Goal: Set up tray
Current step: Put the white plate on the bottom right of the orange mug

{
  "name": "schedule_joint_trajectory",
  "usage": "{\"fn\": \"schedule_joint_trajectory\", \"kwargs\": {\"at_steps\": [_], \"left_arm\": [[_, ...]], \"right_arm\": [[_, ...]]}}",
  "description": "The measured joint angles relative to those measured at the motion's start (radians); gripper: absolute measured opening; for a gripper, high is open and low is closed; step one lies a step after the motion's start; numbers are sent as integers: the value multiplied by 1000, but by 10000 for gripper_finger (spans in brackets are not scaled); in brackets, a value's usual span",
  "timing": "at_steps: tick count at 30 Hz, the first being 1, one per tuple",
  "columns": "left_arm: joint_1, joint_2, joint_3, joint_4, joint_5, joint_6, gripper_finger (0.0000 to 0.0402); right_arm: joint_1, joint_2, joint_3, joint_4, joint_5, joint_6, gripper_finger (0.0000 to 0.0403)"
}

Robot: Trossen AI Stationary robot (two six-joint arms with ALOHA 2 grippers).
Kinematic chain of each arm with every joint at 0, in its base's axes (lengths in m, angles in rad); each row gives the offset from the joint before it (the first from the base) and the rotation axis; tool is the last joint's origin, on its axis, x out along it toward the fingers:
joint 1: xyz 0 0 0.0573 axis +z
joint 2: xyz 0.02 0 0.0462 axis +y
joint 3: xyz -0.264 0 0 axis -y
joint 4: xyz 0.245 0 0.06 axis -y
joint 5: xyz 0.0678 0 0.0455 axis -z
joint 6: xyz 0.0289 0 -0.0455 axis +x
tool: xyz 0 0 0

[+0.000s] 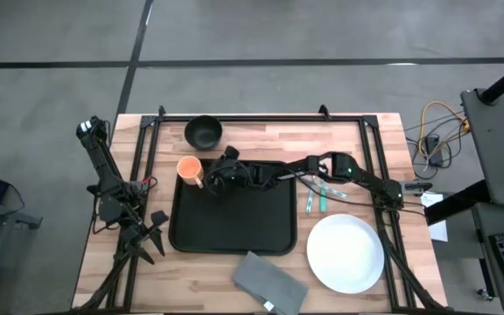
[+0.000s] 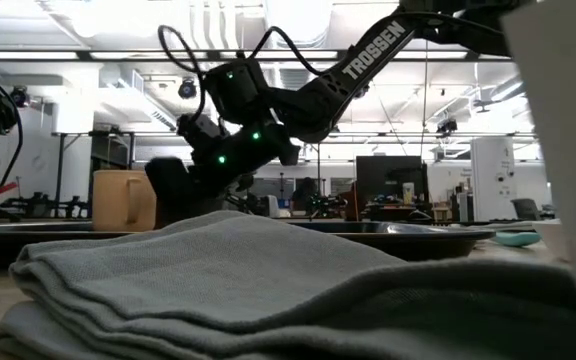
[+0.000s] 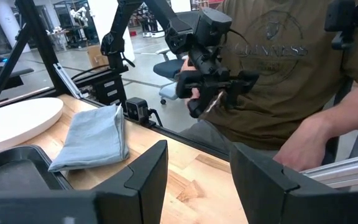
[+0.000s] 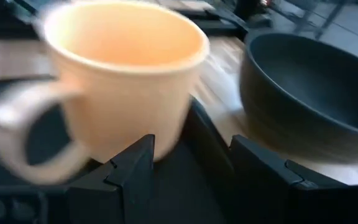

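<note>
The right gripper (image 1: 210,180) reached across the tray (image 1: 233,229) with its fingers (image 4: 131,171) partly open and empty, just beside the orange mug (image 1: 190,169) that stood in the tray's far left corner, the black bowl (image 1: 203,131) sitting on the wood just beyond that corner. The black tray lay in the middle of the table (image 1: 121,254), with a folded grey napkin (image 1: 269,282) by its near right corner, a white plate (image 1: 346,252) to its right and teal utensils (image 1: 316,199) just behind the plate. The left gripper (image 1: 151,234) waited at the table's left side near the tray, its fingers (image 3: 145,174) likewise apart with nothing between them, while a person's hand (image 3: 300,148) showed beyond the table edge.
</note>
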Motion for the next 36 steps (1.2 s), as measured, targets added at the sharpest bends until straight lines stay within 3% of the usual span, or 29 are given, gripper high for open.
{"fn": "schedule_joint_trajectory", "kwargs": {"at_steps": [4, 14, 19, 24, 28, 36], "left_arm": [[0, 0, 0, 0, 0, 0, 155], [0, 0, 0, 0, 0, 0, 155], [0, 0, 0, 0, 0, 0, 155], [0, 0, 0, 0, 0, 0, 155], [0, 0, 0, 0, 0, 0, 155], [0, 0, 0, 0, 0, 0, 155]], "right_arm": [[-2, -15, -1, -61, 121, 16, 201], [17, -91, -67, -97, 72, -10, 201], [18, -176, -198, -65, -92, -19, 201], [19, -261, -384, 156, -334, -22, 201], [19, -323, -494, 289, -354, -6, 201], [43, -410, -602, 320, -400, -27, 201]]}}
